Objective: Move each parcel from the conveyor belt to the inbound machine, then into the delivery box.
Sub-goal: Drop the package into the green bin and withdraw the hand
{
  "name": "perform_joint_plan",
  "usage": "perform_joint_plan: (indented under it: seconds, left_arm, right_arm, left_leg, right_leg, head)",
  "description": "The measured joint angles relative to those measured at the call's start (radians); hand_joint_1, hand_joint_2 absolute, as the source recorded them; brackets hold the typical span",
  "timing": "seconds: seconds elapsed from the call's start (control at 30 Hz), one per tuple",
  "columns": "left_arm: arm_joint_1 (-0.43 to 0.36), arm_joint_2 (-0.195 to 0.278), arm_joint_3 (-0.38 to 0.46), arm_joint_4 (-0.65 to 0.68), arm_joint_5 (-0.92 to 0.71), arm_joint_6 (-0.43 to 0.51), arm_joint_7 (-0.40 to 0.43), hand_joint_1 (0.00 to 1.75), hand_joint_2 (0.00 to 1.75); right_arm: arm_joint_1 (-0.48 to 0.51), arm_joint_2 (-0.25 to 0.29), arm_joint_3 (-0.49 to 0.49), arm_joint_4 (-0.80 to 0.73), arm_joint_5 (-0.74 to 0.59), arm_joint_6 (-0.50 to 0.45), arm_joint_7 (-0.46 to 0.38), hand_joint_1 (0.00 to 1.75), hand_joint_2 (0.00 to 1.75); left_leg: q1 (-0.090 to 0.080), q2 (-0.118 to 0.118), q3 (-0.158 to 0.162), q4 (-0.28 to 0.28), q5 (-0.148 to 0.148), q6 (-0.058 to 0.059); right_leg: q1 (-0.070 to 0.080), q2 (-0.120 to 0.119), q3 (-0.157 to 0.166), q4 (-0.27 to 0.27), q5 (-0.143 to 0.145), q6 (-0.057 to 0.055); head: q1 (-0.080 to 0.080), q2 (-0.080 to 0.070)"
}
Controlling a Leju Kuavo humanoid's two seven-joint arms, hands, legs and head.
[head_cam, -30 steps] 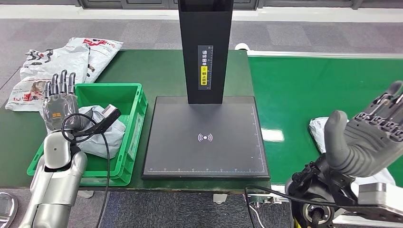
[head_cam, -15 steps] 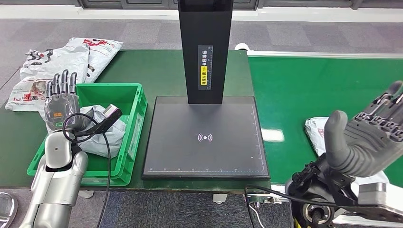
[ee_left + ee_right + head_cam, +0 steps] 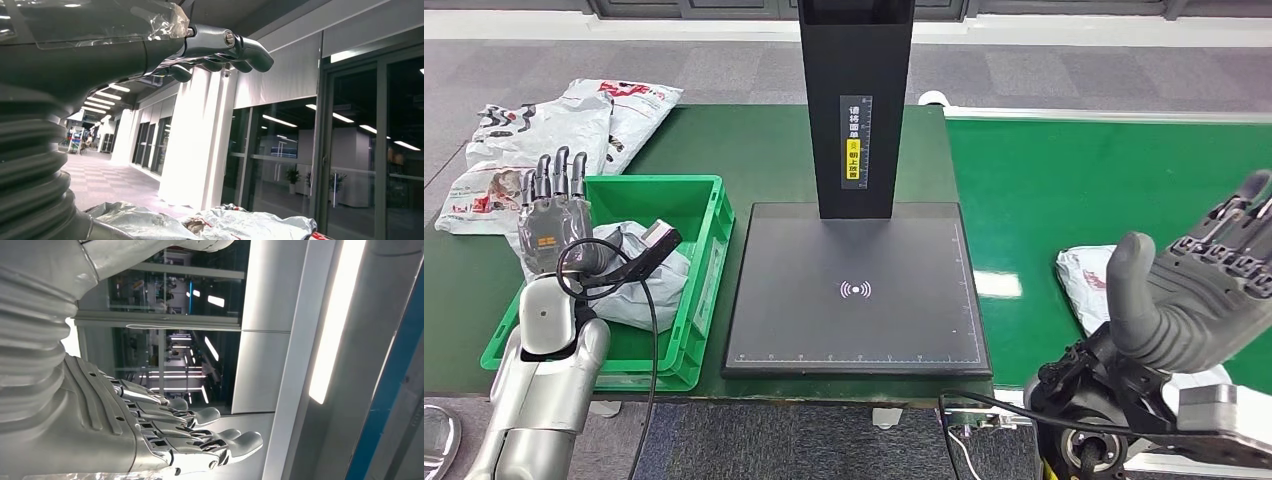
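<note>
A white parcel (image 3: 1084,283) lies on the green conveyor belt (image 3: 1074,190), partly hidden behind my right hand (image 3: 1199,285). That hand is raised over the belt's near edge, open, fingers apart, holding nothing. The black inbound machine (image 3: 856,290) with its scan pad and upright column sits at the centre. To its left stands the green delivery box (image 3: 686,205) with a grey parcel (image 3: 639,285) inside. My left hand (image 3: 552,215) is upright beside the box's left wall, fingers straight and empty; the left wrist view shows its fingers (image 3: 235,47) stretched out above crumpled parcels (image 3: 240,225).
Several white and grey parcels (image 3: 554,130) are piled on the green table's far left corner, beyond the box. A black cable (image 3: 639,330) loops from my left wrist across the box's front. A cable and dark gear sit below the table's front edge at the right.
The white parcel on the belt has travelled left, toward the machine. Both hands have stayed nearly still.
</note>
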Motion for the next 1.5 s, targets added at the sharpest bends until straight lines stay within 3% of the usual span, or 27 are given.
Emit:
perform_joint_plan:
  seconds: [0.67, 0.73, 0.87, 0.97, 1.17, 1.4, 1.5]
  left_arm:
    - [-0.001, 0.000, -0.005, 0.000, 0.001, -0.001, -0.001, 0.00, 1.75]
    - [-0.010, -0.013, -0.012, 0.000, 0.043, -0.044, -0.042, 0.00, 1.75]
    - [-0.115, -0.092, -0.130, 0.006, 0.487, -0.213, -0.235, 0.00, 1.75]
    - [-0.184, -0.116, -0.258, 0.011, 0.722, -0.188, -0.235, 0.00, 1.75]
    - [-0.223, -0.117, -0.347, 0.014, 0.761, -0.170, -0.234, 0.00, 1.75]
    - [-0.225, -0.116, -0.369, 0.016, 0.756, -0.162, -0.229, 0.00, 1.75]
    - [-0.226, -0.105, -0.370, 0.017, 0.701, -0.094, -0.175, 0.00, 1.75]
  right_arm:
    - [0.000, 0.000, 0.000, 0.000, 0.000, 0.000, 0.000, 0.00, 1.75]
    - [0.000, 0.000, 0.000, 0.000, -0.001, -0.002, 0.008, 0.00, 1.75]
    - [0.003, 0.000, 0.000, 0.010, -0.022, -0.011, 0.010, 0.00, 1.75]
    - [0.003, 0.000, 0.000, 0.018, -0.029, -0.012, 0.002, 0.00, 1.75]
    - [0.005, 0.000, -0.001, 0.025, -0.031, -0.014, 0.000, 0.00, 1.75]
    - [0.006, 0.000, -0.001, 0.025, -0.030, -0.014, -0.001, 0.00, 1.75]
    - [0.008, 0.000, -0.002, 0.025, -0.023, -0.014, 0.001, 0.00, 1.75]
  left_leg:
    - [0.000, 0.000, 0.000, 0.000, 0.000, 0.000]
    - [0.000, 0.000, 0.001, 0.001, 0.000, 0.000]
    - [0.000, -0.013, -0.005, 0.002, 0.004, 0.003]
    - [0.000, -0.012, -0.007, 0.002, 0.005, 0.003]
    - [-0.002, -0.001, -0.004, 0.002, 0.004, 0.003]
    - [-0.002, -0.001, -0.004, 0.001, 0.005, 0.002]
    - [-0.001, -0.001, -0.005, 0.001, 0.005, 0.002]
  right_leg:
    - [0.000, 0.000, 0.000, 0.000, 0.000, 0.000]
    - [0.000, 0.000, -0.002, 0.000, 0.000, 0.000]
    - [0.000, -0.015, 0.000, -0.001, 0.000, 0.000]
    - [-0.002, -0.014, 0.000, -0.001, 0.003, 0.001]
    - [-0.002, -0.003, -0.003, -0.001, 0.004, 0.001]
    - [0.000, -0.002, -0.003, 0.000, 0.005, 0.000]
    - [0.000, -0.002, -0.003, 0.000, 0.005, 0.000]
  head:
    - [0.000, 0.000]
    - [0.000, 0.000]
    - [0.000, 0.000]
    - [0.000, 0.000]
    - [0.000, 0.000]
    - [0.000, 0.000]
    - [0.000, 0.000]
